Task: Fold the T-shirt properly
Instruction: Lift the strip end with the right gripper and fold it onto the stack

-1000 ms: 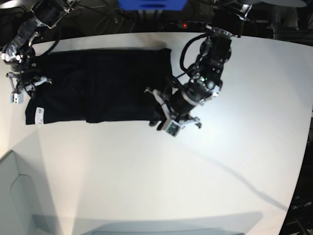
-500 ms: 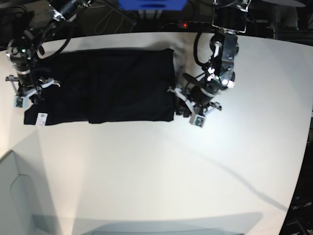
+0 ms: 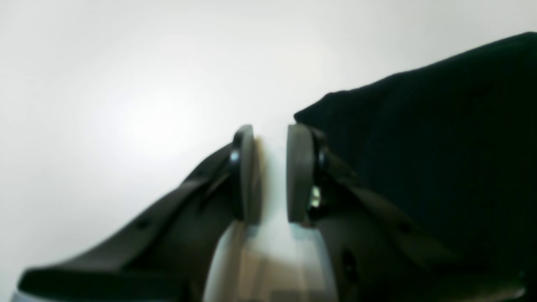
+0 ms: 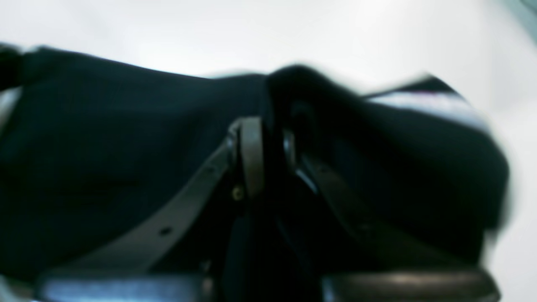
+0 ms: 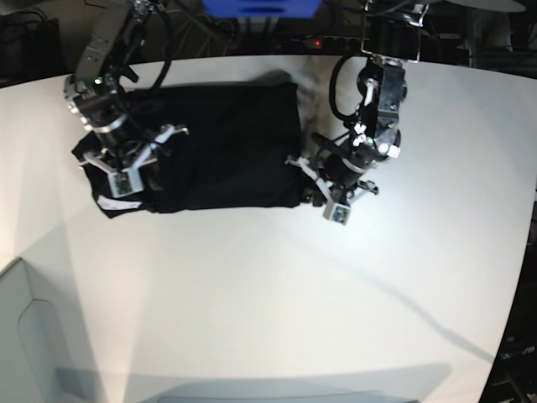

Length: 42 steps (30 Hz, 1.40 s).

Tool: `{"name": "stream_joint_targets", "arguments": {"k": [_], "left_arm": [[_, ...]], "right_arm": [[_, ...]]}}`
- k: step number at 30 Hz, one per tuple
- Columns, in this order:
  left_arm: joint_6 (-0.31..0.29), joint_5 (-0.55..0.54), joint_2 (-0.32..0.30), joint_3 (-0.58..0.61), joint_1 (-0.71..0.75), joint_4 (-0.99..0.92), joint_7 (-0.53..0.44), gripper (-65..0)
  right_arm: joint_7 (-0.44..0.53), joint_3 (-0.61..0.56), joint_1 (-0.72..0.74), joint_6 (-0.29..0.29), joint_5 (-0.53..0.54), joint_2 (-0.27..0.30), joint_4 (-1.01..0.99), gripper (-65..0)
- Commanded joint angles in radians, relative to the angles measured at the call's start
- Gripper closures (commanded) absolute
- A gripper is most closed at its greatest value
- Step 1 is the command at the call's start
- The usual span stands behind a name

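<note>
The black T-shirt lies as a wide band on the white table. My right gripper is over its left end, which is bunched up beside a small white label. In the right wrist view that gripper is shut on a fold of the T-shirt, with a pale strip at the cloth's edge. My left gripper sits just off the shirt's right edge. In the left wrist view its pads stand slightly apart with only bare table between them, and the T-shirt is to their right.
A blue box and dark cables run along the table's far edge. A pale grey surface sits at the lower left. The table's right edge curves down toward the near side.
My right gripper has moved right with the T-shirt's left end, so the cloth is shorter and bunched there. My left gripper came off the shirt's right corner and rests beside it.
</note>
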Motion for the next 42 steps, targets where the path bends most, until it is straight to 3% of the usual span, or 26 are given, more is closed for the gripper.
{"name": "stream_joint_targets", "arguments": {"k": [1,8,14,22,30,38,42], "left_arm": [[0.001,0.010,-0.002,0.000,-0.007,0.005,0.026,-13.8],[0.004,0.015,-0.002,0.002,-0.007,0.005,0.029,-13.8],[0.006,0.015,-0.006,-0.003,-0.007,0.011,0.029,-13.8],[0.006,0.010,-0.005,-0.007,-0.005,0.008,0.026,-13.8],[0.006,0.010,-0.008,-0.015,0.001,0.057,0.028,-13.8],[0.006,0.009,-0.009,-0.198,0.063,0.224,0.031,-13.8],[0.004,0.009,-0.009,-0.356,0.118,0.317,0.031,-13.8]], "right_arm": [[0.036,-0.058,0.010,0.007,0.032,-0.007,0.017,0.0],[0.038,-0.341,0.103,0.007,0.024,-0.005,-0.095,0.0],[0.038,-0.349,0.191,0.007,0.030,-0.001,-0.286,0.0],[0.038,-0.461,0.138,0.007,0.030,0.002,-0.280,0.0],[0.038,-0.470,0.169,0.007,0.030,0.002,-0.381,0.0],[0.038,-0.472,0.177,0.007,0.029,0.002,-0.380,0.0],[0.038,-0.472,0.172,0.007,0.029,0.002,-0.378,-8.1]]}}
